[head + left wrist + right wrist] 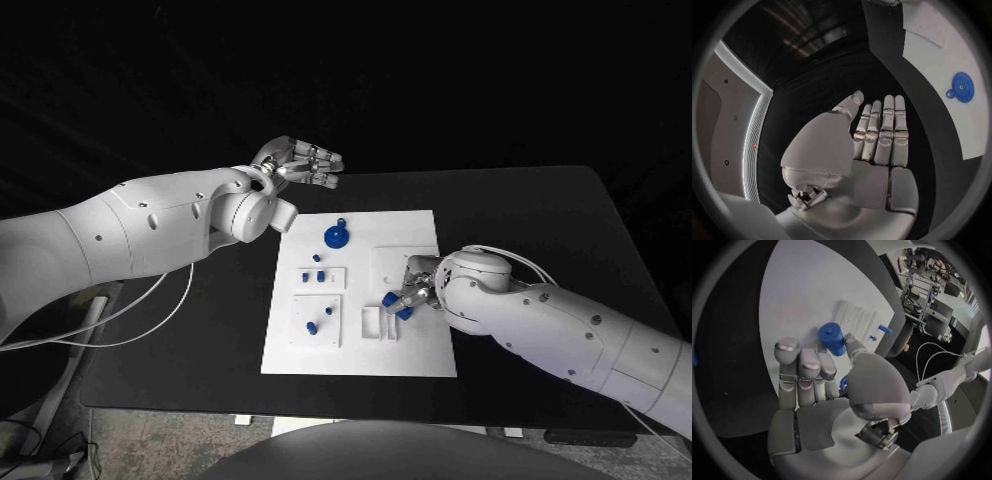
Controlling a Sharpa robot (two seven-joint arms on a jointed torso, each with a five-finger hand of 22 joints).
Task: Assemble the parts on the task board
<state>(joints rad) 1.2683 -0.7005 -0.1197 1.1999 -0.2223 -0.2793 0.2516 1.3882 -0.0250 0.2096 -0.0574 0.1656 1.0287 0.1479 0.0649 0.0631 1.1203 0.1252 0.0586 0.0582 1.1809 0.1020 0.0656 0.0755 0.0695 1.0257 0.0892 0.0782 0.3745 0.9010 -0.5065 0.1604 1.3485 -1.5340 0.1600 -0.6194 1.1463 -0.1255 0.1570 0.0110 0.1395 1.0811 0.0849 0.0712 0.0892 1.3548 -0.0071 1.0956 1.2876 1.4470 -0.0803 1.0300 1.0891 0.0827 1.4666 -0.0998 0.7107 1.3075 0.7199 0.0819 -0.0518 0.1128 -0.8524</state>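
Pinching a blue part (pixel 832 338), right hand (pixel 417 290) sits at board (pixel 404 225) centre-right. Left hand (pixel 300 162), fingers pressed flat together, empty, hovers upper left

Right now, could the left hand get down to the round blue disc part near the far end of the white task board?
Probably yes. The left hand hovers off the white task board's far corner, fingers straight and holding nothing, and the round blue disc part lies uncovered with bare board around it. The right hand is busy farther down the board.
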